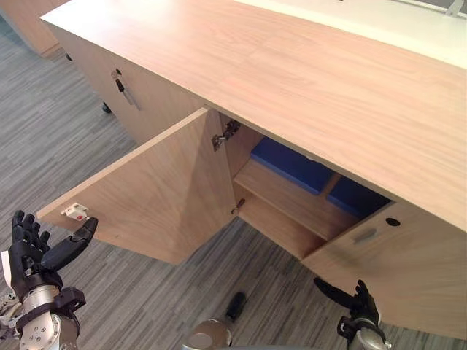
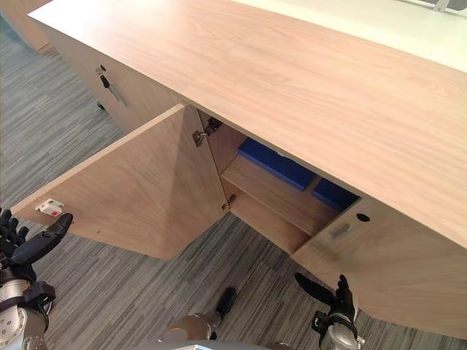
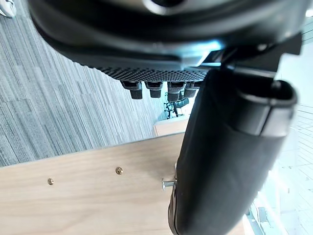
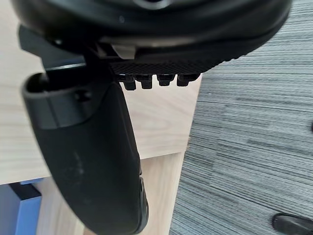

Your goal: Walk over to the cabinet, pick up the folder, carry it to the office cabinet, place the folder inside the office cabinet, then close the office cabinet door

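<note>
Both hands hold nothing. Left hand is flat-fingered, thumb stretched toward the free edge of the left door, just beside its catch; contact can't be confirmed. Right hand is low with fingers spread, near the right door.

A blue folder lies on the upper shelf inside the cabinet, with a second blue item beside it. Which one is the task's is unclear.

Placing looks done and only closing is left. The left door stands wide open and the right one is shut. The left door's sweep over the floor looks free. The hinge-side gap is narrow, so keep fingers on the outer edge.
</note>
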Motion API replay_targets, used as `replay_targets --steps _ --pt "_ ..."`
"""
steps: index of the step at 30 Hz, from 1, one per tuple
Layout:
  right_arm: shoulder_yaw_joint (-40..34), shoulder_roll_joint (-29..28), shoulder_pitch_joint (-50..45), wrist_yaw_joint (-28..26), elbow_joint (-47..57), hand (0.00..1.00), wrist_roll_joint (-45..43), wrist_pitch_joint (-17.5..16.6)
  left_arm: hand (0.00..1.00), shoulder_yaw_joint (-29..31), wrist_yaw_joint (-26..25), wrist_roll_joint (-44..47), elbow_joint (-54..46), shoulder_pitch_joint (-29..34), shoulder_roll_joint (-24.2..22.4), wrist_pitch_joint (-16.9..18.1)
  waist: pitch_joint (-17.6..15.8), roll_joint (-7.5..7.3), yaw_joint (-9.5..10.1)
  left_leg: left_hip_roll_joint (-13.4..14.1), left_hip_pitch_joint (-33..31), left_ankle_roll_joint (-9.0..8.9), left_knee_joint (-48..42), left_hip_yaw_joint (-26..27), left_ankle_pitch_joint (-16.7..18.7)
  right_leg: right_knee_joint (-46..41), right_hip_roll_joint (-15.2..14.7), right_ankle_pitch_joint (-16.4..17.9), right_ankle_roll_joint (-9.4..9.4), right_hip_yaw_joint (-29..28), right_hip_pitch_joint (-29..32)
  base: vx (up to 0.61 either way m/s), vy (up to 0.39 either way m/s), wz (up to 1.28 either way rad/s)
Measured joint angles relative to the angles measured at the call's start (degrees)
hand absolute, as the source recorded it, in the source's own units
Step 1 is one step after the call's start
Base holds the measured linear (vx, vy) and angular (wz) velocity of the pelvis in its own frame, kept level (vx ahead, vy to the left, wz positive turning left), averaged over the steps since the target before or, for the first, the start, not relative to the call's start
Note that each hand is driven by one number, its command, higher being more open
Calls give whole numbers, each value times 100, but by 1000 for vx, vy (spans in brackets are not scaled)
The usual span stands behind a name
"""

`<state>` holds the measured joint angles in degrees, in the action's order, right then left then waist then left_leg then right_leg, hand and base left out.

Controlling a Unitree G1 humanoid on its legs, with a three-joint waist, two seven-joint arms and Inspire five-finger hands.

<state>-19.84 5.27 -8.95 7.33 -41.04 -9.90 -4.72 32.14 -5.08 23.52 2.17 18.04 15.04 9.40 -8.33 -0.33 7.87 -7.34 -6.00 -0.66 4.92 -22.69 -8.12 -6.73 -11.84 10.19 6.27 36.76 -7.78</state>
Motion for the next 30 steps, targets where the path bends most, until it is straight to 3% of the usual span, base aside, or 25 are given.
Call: replay_targets --steps 9,16,21,30 --pt "0 -57 -35 -13 -214 100 3 2 100 -354 -166 -325 112 -85 -17 0 1 -21 -31 200 34 -33 6 359 20 171 139 -12 -10 -572 73 -70 -25 -21" --pt "9 -145 -99 -13 -419 100 1 4 100 -437 -395 -325 370 -39 -229 214 -1 -20 -97 446 9 -84 43 699 -23 220 317 -121 -86 -999 298 -118 -13 -30" --pt "11 -307 -127 -10 -620 100 -4 2 100 -1034 -550 -325 134 643 -853 516 -15 -15 -92 508 -28 -100 43 916 -42 255 350 -234 -83 -1235 422 -82 15 -21" --pt "456 -471 103 -10 -702 100 0 -1 100 -1625 -557 -327 125 1441 -1118 728 -71 30 -63 653 -335 -104 39 1471 -82 243 411 -403 -92 -1832 1016 -65 30 -29"
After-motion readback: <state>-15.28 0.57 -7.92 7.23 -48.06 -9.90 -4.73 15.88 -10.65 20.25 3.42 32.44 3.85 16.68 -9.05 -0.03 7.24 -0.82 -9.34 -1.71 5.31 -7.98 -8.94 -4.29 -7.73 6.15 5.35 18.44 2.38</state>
